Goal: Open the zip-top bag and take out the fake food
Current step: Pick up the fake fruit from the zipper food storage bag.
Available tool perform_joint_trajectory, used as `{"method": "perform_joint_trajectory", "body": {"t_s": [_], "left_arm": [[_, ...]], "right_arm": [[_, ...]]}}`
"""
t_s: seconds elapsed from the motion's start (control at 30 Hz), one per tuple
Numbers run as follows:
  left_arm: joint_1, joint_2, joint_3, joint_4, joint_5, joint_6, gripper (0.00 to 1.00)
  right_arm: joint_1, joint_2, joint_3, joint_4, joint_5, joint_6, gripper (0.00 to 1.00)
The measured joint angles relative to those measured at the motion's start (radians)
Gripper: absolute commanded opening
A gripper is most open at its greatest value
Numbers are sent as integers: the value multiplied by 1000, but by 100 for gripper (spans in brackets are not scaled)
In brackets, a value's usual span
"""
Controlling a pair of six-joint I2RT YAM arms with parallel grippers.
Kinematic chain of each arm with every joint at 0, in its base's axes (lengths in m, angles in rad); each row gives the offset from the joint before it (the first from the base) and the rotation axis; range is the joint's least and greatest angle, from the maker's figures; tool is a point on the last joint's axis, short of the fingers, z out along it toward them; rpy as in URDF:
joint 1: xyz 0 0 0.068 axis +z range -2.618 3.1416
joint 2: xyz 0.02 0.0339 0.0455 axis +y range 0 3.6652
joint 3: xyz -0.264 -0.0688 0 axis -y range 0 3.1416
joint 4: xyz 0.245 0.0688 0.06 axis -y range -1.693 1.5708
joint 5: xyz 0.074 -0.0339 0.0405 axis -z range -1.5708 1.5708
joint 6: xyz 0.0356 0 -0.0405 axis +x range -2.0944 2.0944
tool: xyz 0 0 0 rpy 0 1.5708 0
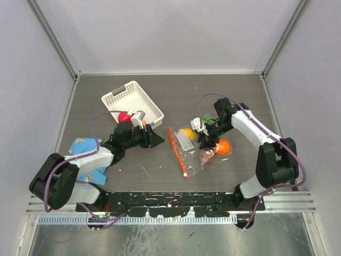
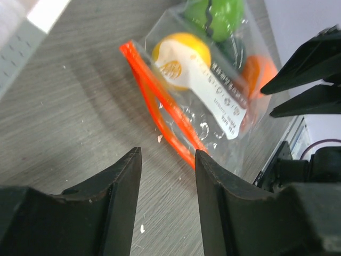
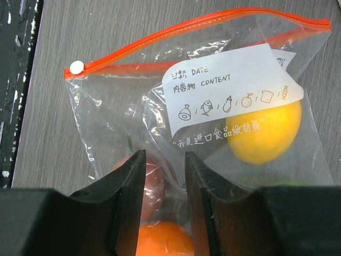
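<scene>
The clear zip-top bag [image 1: 191, 152] lies flat on the table, its red-orange zip strip [image 1: 176, 151] on the left side. Inside it are pieces of fake food: a yellow fruit [image 3: 264, 128], an orange one [image 3: 160, 240], a red-brown one [image 3: 157, 184] and a green one [image 2: 214, 13]. My right gripper [image 3: 164, 154] hovers over the bag's far side from the zip strip, part open and holding nothing. My left gripper [image 2: 168, 153] is open over bare table just short of the zip strip [image 2: 160, 109]. A red fruit [image 1: 124, 117] lies outside the bag, in the basket.
A white slotted basket [image 1: 132, 100] stands at the back left, close to my left wrist. A blue printed cloth [image 1: 85, 154] lies at the near left by the left arm's base. The black base rail [image 1: 170, 205] runs along the near edge.
</scene>
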Motion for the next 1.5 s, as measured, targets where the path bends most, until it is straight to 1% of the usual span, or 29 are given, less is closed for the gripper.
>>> {"method": "perform_joint_trajectory", "body": {"t_s": [0.07,0.33,0.67,0.8,0.93,1.13,1.27,1.37,1.5], "left_arm": [[-20,29,-14,14,-6,0,42],[-95,154,-40,108,-11,3,41],[-168,288,-103,332,-67,58,42],[-212,329,-107,412,-113,126,43],[-257,369,-107,502,-156,236,44],[-274,456,-114,660,-164,362,48],[-283,515,-115,748,-163,437,50],[-295,536,-113,785,-161,486,50],[-308,541,-109,819,-160,543,51]], "right_arm": [[0,0,0,0,0,0,41],[0,-1,-1,2,0,-2,41],[0,-8,-12,16,0,-4,42],[0,-8,-14,20,0,-4,42],[0,-15,-18,35,0,-5,43],[0,-65,-31,71,13,-12,46],[0,-78,-30,98,27,-54,47],[0,-49,-5,98,53,-105,47],[0,42,68,103,69,-171,49]]}}
